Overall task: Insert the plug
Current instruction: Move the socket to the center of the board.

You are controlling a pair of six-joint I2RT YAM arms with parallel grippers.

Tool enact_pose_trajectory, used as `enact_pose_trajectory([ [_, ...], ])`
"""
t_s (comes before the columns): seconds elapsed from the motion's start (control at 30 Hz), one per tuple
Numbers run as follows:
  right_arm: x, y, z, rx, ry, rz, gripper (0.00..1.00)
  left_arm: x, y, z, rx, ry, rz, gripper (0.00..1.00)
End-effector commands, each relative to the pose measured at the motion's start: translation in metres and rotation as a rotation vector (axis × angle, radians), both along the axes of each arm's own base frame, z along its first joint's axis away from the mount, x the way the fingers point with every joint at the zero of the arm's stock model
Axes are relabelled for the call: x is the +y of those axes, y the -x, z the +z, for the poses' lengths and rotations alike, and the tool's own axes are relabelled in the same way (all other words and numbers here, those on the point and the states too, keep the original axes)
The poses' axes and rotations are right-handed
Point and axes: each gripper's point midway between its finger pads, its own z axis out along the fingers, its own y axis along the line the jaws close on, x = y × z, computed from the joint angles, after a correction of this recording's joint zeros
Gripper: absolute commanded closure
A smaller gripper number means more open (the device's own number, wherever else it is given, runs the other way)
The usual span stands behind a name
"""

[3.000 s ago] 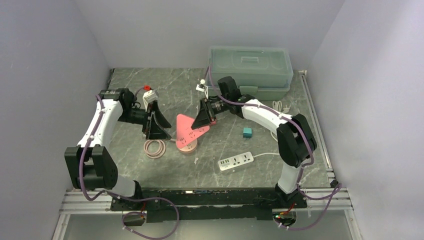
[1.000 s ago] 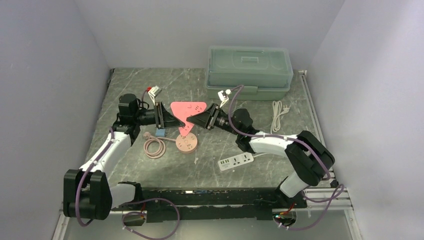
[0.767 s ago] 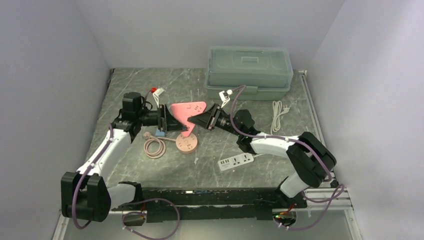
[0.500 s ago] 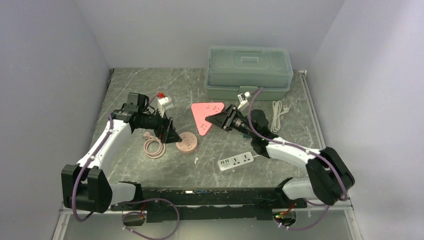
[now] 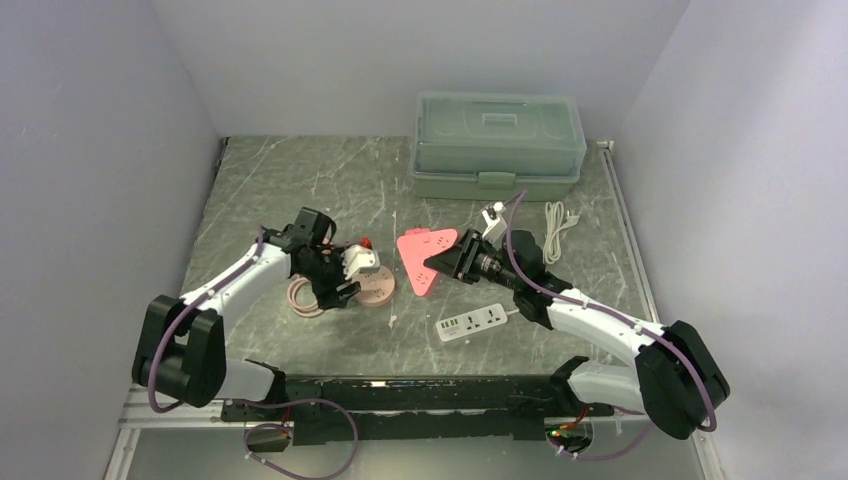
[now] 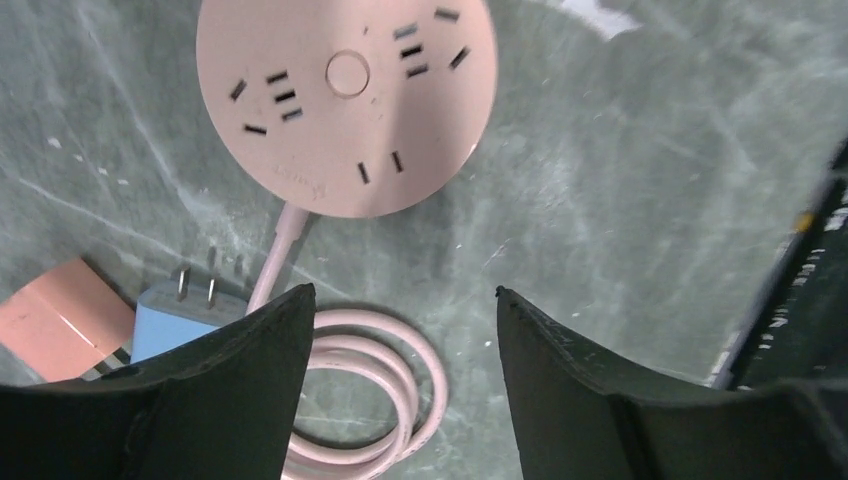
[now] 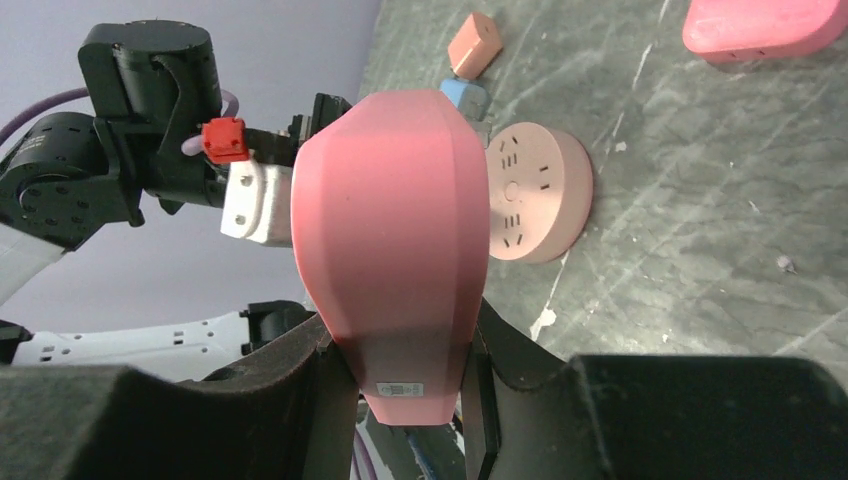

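Note:
A blue plug (image 6: 180, 308) with two metal prongs lies flat on the table, beside my left finger, and also shows as the blue plug (image 7: 462, 96) in the right wrist view. Next to it sits a round pink socket (image 6: 345, 95), the same round socket (image 5: 378, 288) in the top view, with its pink cord (image 6: 375, 385) coiled below. My left gripper (image 6: 400, 295) hangs open over the coil with nothing between its fingers; from above this left gripper (image 5: 338, 291) is just left of the socket. My right gripper (image 7: 395, 330) is shut on a pink triangular power strip (image 5: 423, 256), held off the table.
A white power strip (image 5: 472, 322) lies near the front. A green lidded box (image 5: 499, 140) stands at the back, with a white cable (image 5: 556, 220) to its front right. A salmon block (image 6: 55, 322) lies beside the blue plug. Another pink piece (image 7: 765, 25) lies farther off.
My left gripper has moved away from the pink triangular strip, closed partway, and dropped down beside the round socket. The right gripper has carried the strip to the right and nearer.

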Motion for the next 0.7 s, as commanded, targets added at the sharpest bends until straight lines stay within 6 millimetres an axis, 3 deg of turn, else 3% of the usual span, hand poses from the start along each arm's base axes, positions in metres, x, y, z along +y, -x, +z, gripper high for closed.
enact_pose_trajectory([
  [0.0,-0.003,-0.006,0.024,-0.082,-0.038,-0.020,1.00,0.015,-0.030,-0.013,-0.152,-0.132,-0.021,0.31],
  [0.27,0.000,-0.002,0.018,-0.062,-0.055,-0.006,1.00,0.009,-0.053,-0.023,-0.163,-0.135,0.068,0.49],
  [0.3,0.000,-0.002,0.017,-0.057,-0.057,-0.004,1.00,0.006,-0.052,-0.025,-0.151,-0.132,0.071,0.53],
  [0.37,-0.001,0.000,0.014,-0.050,-0.059,-0.005,1.00,0.002,-0.051,-0.030,-0.125,-0.140,0.079,0.74],
  [0.4,-0.001,0.000,0.013,-0.048,-0.059,-0.004,1.00,0.000,-0.050,-0.032,-0.113,-0.146,0.082,0.79],
  [0.67,-0.002,0.000,0.007,-0.040,-0.052,-0.001,1.00,-0.004,-0.039,-0.040,-0.076,-0.152,0.089,0.79],
])
